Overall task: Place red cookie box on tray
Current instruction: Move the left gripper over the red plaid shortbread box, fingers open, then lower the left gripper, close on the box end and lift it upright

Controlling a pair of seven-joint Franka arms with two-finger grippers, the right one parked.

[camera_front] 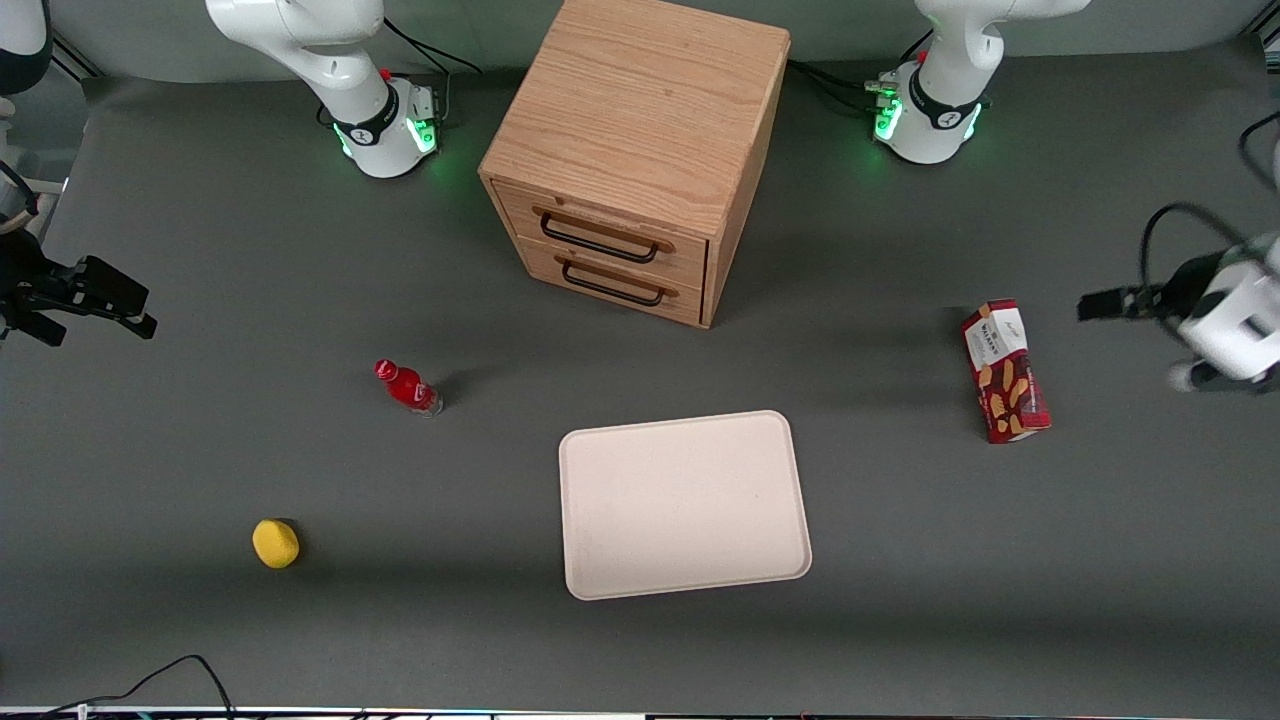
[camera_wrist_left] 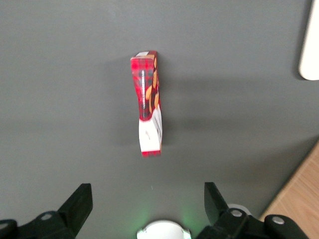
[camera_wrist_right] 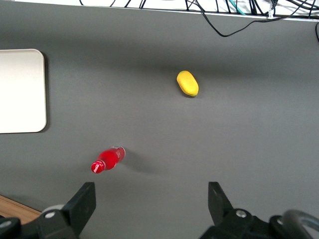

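Claw point(camera_wrist_left: 147, 199) open, hovering above worktop point(camera_front: 900, 560) just beside red cookie box point(camera_front: 1005, 371); nothing held. Box lies near tray point(camera_front: 684, 504), toward working arm's end. Centre over box, grip across narrow w/ fingers square.

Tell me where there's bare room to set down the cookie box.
The tray is bare throughout. The tabletop between tray and red cookie box is open too. The open end effector hovers by the box. Tightest spot: beside the drawer cabinet.
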